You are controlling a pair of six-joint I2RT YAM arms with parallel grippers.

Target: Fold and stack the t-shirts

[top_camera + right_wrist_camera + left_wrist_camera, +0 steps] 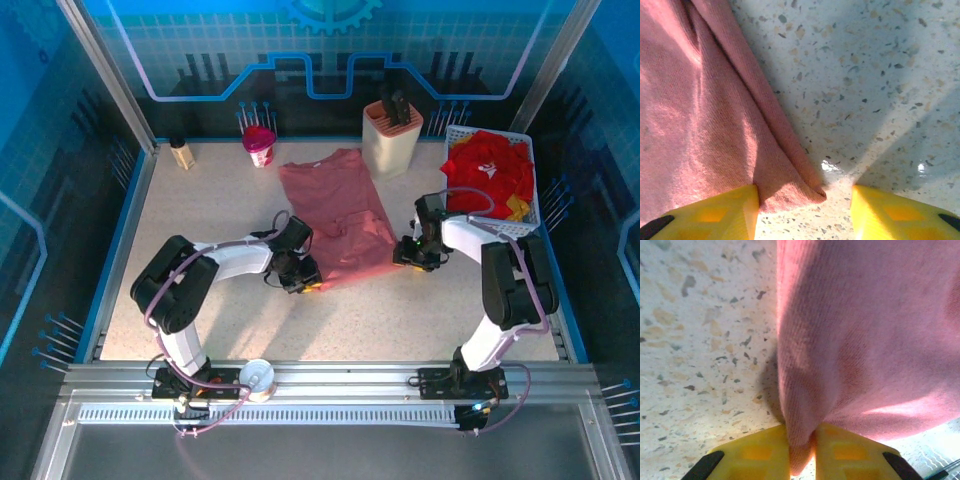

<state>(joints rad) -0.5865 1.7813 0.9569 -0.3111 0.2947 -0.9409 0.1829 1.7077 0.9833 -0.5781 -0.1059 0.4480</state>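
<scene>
A salmon-pink t-shirt (pixel 338 212) lies spread on the speckled table (pixel 200 220), collar toward the back. My left gripper (pixel 306 281) is at its near left corner, and in the left wrist view the yellow fingers (pixel 755 455) are shut on a pinch of the pink cloth (pixel 805 440). My right gripper (pixel 408 254) is at the near right corner. Its yellow fingers (pixel 715 212) stand open astride the corner of the pink t-shirt (pixel 790 190), which lies flat on the table between them. Red t-shirts (pixel 488 170) with a bit of yellow fill the white basket (pixel 536 200).
Along the back stand a beige knife block (pixel 391 135), a pink cup (pixel 260 145) and a small bottle (pixel 181 152). A roll of tape (pixel 258 378) sits on the front rail by the left arm's base. Blue walls close the table in.
</scene>
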